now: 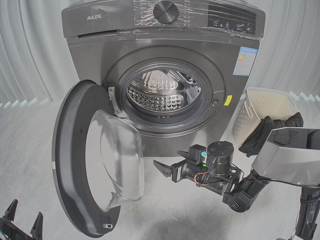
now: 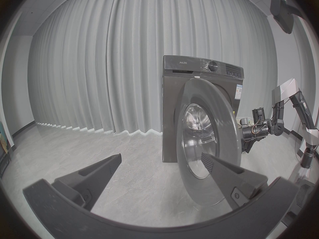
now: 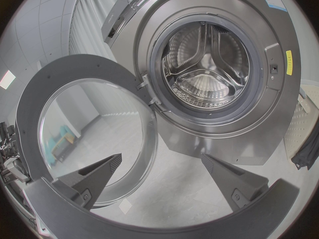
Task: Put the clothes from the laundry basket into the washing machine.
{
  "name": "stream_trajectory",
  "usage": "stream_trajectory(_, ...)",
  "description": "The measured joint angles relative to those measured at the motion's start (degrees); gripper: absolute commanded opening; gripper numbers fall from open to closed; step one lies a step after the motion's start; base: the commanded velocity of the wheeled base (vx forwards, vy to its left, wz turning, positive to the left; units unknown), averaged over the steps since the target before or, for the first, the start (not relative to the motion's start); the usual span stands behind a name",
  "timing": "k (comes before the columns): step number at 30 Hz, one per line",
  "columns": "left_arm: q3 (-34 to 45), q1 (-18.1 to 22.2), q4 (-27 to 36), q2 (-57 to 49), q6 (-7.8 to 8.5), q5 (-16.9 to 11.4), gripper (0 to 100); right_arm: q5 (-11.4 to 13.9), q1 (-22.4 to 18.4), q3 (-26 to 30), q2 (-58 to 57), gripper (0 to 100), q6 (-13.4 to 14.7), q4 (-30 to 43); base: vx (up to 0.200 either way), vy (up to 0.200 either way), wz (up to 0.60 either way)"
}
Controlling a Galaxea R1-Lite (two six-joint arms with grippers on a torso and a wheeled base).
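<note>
1. My left end effector [image 1: 26, 214] sits low at the far left, near the bottom edge of the door [image 1: 71, 134]. Its fingers are spread apart and released, with nothing between them. The left wrist view shows the same wide gap [image 2: 160, 156], with the floor [image 2: 99, 150] behind it.
2. The door is swung wide open to the left of the opening. Its glass bowl [image 1: 116, 157] bulges out toward me.
3. The washer [image 1: 100, 60], a grey front-loader, stands on the floor in front of a pale curtain [image 1: 30, 44]. Through the opening I see the drum [image 1: 160, 90], all bare metal.
4. My right end effector [image 1: 168, 162] hovers in front of the washer, below the opening and just right of the door glass. It points left toward the door. Its fingers are released and hold nothing. The right wrist view [image 3: 161, 156] shows them wide apart, with the door and drum beyond.
5. The basket [image 1: 266, 104], cream and perforated, stands tilted on the floor just beside the washer's right side.
6. The clothes [image 1: 263, 134], dark fabric, hang over the basket's near rim. My right arm hides part of them.
</note>
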Motion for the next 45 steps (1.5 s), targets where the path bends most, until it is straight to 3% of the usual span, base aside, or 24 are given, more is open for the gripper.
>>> stream_trajectory(13, 0.0, 0.0, 0.0, 0.0, -0.07, 0.0, 100, 0.5, 0.5, -13.3, 2.9, 100, 0.1, 13.4, -0.046, 0.0, 0.0)
stream_trajectory(24, 0.0, 0.0, 0.0, 0.0, -0.07, 0.0, 100, 0.4, 4.1, -22.3, 8.3, 100, 0.2, 14.5, 0.0, 0.0, 0.0)
stream_trajectory(31, 0.0, 0.0, 0.0, 0.0, 0.11, 0.0, 100, 0.5, 3.8, -25.3, 9.9, 100, 0.1, 15.2, 0.0, 0.0, 0.0)
stream_trajectory(38, 0.0, 0.0, 0.0, 0.0, 0.2, 0.1, 100, 1.2, 4.0, -30.4, 10.4, 100, 0.2, 20.2, 0.0, 0.0, 0.0)
stream_trajectory(45, 0.0, 0.0, 0.0, 0.0, 0.2, 0.1, 100, 0.8, 5.5, -39.0, 13.1, 100, 0.4, 24.3, 0.0, 0.0, 0.0)
